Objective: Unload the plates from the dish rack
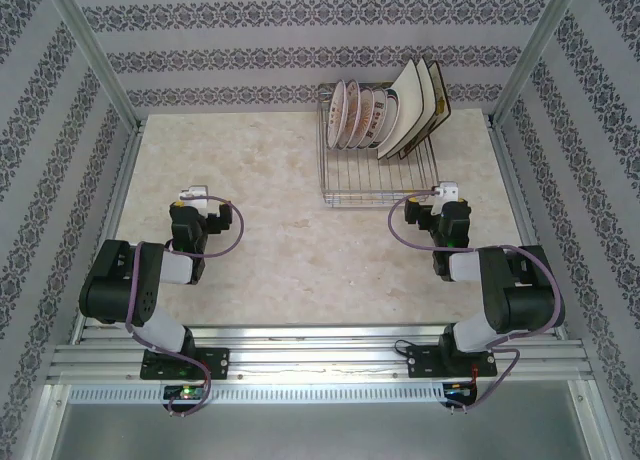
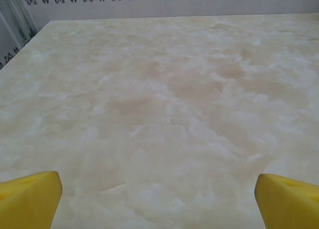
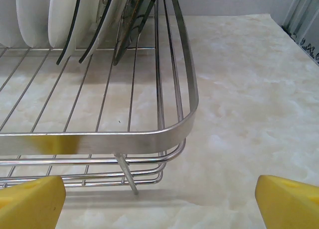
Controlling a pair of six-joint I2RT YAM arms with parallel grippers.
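The silver wire dish rack (image 1: 375,170) stands at the back right of the table, holding several small round plates (image 1: 352,115) on edge and two larger cream square plates (image 1: 412,110) leaning at its right end. My right gripper (image 1: 432,193) hovers just in front of the rack's near right corner (image 3: 184,124), open, yellow fingertips (image 3: 30,199) wide apart and empty. Plate undersides (image 3: 60,15) show at the rack's far end in the right wrist view. My left gripper (image 1: 192,195) sits over bare table at the left, open, with its fingertips (image 2: 30,196) spread and nothing between them.
The marble-patterned tabletop (image 1: 260,180) stretches from the left gripper to the rack. Patterned walls and metal frame posts (image 1: 95,55) enclose the table on three sides. A purple cable (image 1: 405,235) loops beside the right wrist.
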